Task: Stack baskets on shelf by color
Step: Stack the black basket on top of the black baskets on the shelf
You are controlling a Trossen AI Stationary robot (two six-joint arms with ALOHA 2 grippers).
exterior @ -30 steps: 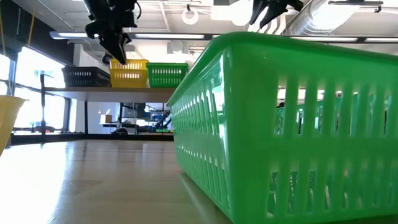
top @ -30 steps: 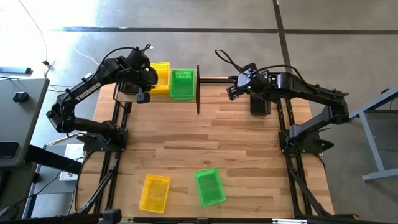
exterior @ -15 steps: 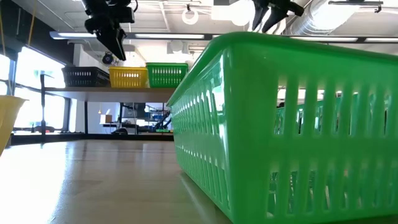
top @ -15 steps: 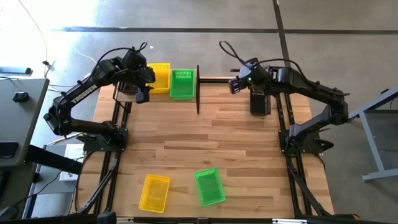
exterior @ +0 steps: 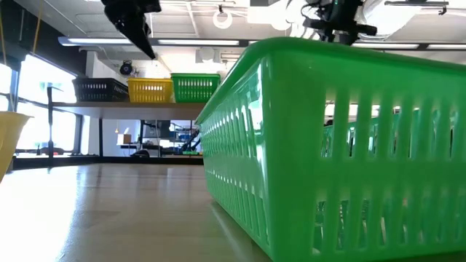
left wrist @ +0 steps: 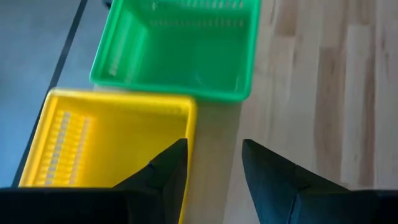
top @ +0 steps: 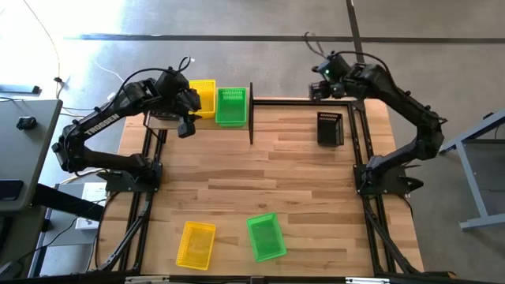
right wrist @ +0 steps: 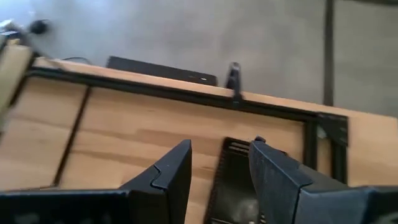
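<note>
In the low view a black basket (exterior: 102, 89), a yellow basket (exterior: 151, 89) and a green basket (exterior: 195, 87) stand side by side on the shelf (exterior: 145, 106). In the high view my left arm hides the black one. My left gripper (top: 188, 126) is open and empty, above the near edge of the yellow basket (left wrist: 106, 143), beside the green one (left wrist: 180, 50). My right gripper (top: 318, 89) is open and empty, high over the table's far right, above a black basket (top: 330, 128) that stands on the table.
A yellow basket (top: 196, 244) and a green basket (top: 266, 236) lie on the table near its front edge; the green one (exterior: 342, 145) fills much of the low view. The shelf's black end upright (top: 251, 113) stands mid-table at the far edge.
My left gripper has risen from the yellow basket on the shelf and drawn a little toward the table's near edge. The yellow basket has sunk level with its neighbours. My right gripper has gone down and toward the table's far right corner, away from the shelf.
</note>
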